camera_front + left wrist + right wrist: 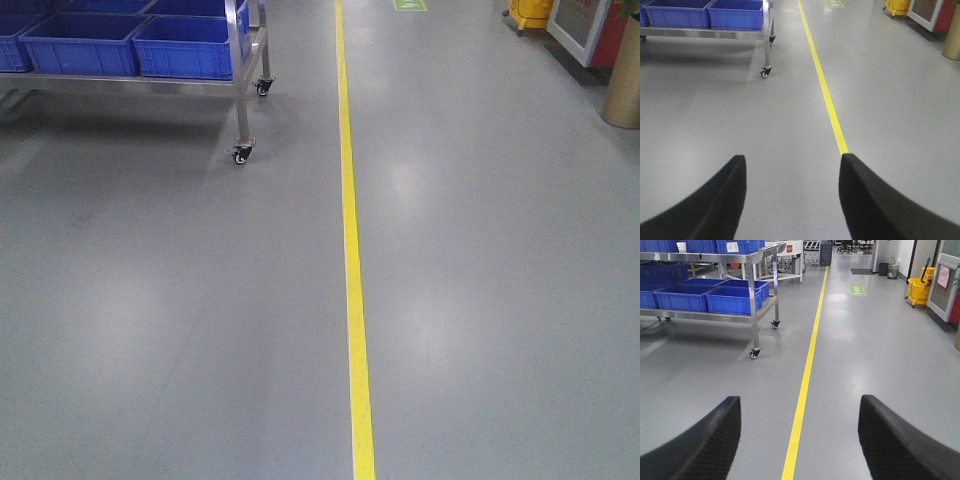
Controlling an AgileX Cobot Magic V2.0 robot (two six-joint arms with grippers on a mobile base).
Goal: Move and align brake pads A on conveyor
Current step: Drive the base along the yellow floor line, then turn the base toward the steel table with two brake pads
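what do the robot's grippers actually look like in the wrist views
Left gripper and right gripper look alike: each has two matte black fingers with a fine dimpled texture, broad at the base and curving to rounded tips. No cables, markings or arm links show.

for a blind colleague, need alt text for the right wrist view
The right gripper is open and empty, its two black fingers framing a grey floor with a yellow line running down the aisle. A wheeled steel rack of blue bins stands at left.
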